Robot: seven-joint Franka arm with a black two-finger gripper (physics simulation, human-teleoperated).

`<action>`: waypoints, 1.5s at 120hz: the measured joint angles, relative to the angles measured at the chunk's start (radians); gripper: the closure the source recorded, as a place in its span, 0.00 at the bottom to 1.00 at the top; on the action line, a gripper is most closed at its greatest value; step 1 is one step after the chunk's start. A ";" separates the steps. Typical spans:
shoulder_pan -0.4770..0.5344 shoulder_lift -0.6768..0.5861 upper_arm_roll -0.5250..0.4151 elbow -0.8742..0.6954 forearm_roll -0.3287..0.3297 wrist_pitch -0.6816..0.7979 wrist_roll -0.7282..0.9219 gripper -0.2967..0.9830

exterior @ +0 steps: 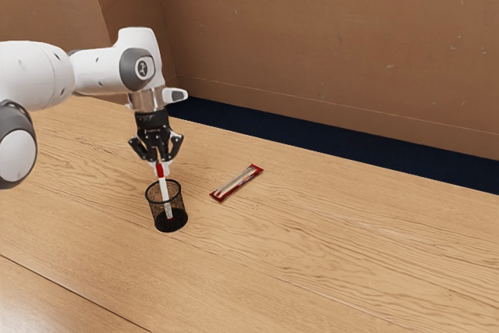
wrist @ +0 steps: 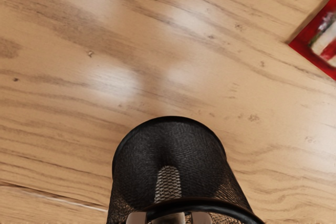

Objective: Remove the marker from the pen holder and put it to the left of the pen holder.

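Marker [exterior: 164,193] upright-ish, slight lean, lower part inside pen holder [exterior: 178,219], top end pinched between fingertips of gripper [exterior: 161,168], so grasp step looks in hand; next calls for straight lift clear of rim, then set-down left of holder.

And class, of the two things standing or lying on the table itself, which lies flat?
The red-edged packet; the black mesh pen holder stands upright.
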 joint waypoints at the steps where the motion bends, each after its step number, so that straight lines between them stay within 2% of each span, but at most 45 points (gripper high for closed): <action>1: 0.000 -0.001 0.000 0.000 0.000 0.000 0.000 0.77; 36: 0.001 -0.027 -0.001 0.017 0.010 -0.014 0.001 0.83; 52: 0.001 -0.053 0.005 0.118 0.011 -0.092 0.001 0.84; 62: 0.001 -0.111 0.005 0.157 0.012 -0.160 0.000 0.84; 76: 0.002 -0.142 0.032 0.208 0.086 -0.281 0.002 0.84; 87: 0.002 -0.106 0.045 0.208 0.140 -0.375 0.003 0.84; 101: 0.003 -0.026 0.063 0.199 0.169 -0.476 0.001 0.85; 134: 0.009 0.081 0.081 0.136 0.198 -0.665 -0.030 0.85; 168: 0.048 0.157 0.083 0.137 0.200 -0.735 -0.059 0.85; 180: 0.060 0.170 0.083 0.136 0.191 -0.741 -0.067 0.67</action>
